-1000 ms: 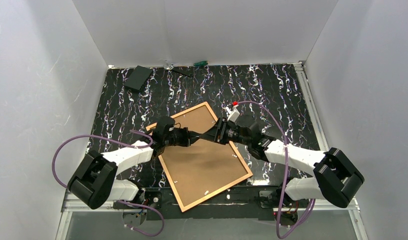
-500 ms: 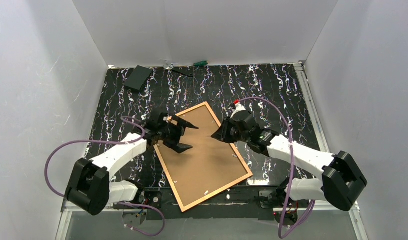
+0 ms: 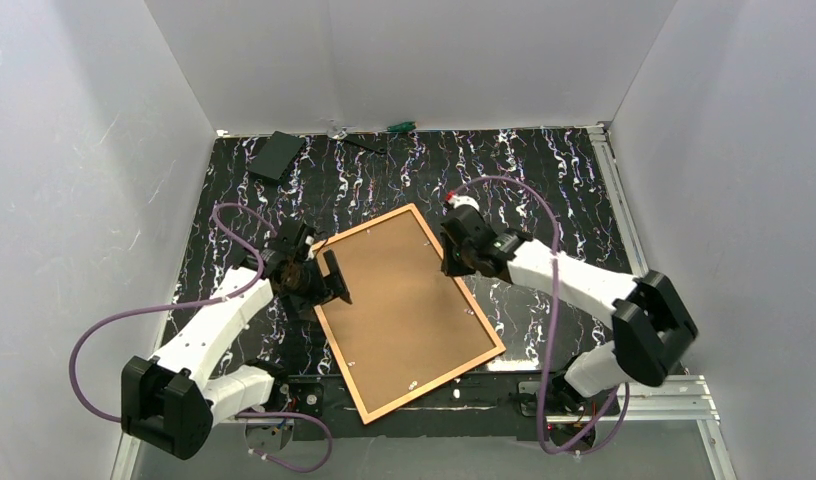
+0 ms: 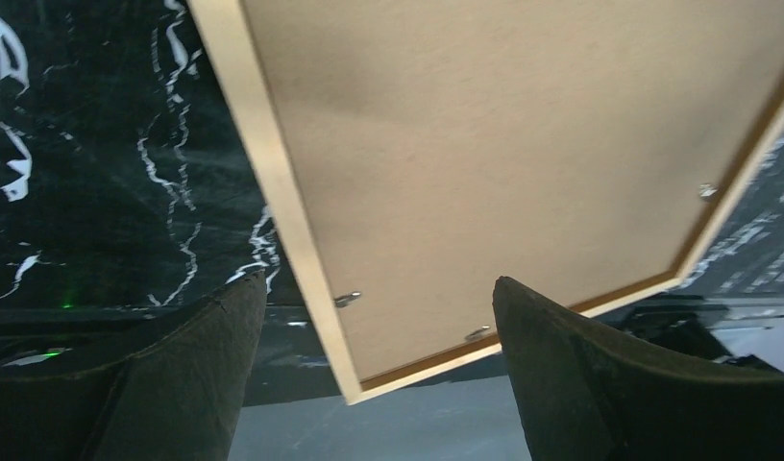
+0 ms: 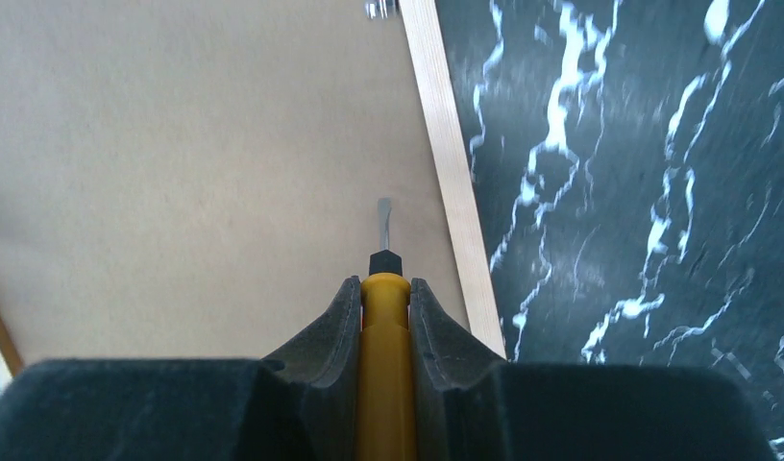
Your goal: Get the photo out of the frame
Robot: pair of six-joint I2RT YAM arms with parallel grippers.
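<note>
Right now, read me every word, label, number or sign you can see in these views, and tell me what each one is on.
No readable text in any view.
Board back of the photo: plain brown, no writing.
The frame: bare wood, no marking.
The yellow-handled tool: no print visible.
The black box at the far edge: too small to tell.

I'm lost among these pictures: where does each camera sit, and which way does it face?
Top external: high behind the arms, looking down on both arms and the frame.
Left wrist: on the left arm, past the open left gripper, toward a frame corner.
Right wrist: along the right gripper and its yellow-handled screwdriver, toward a rail.
All show the photo's brown back.
</note>
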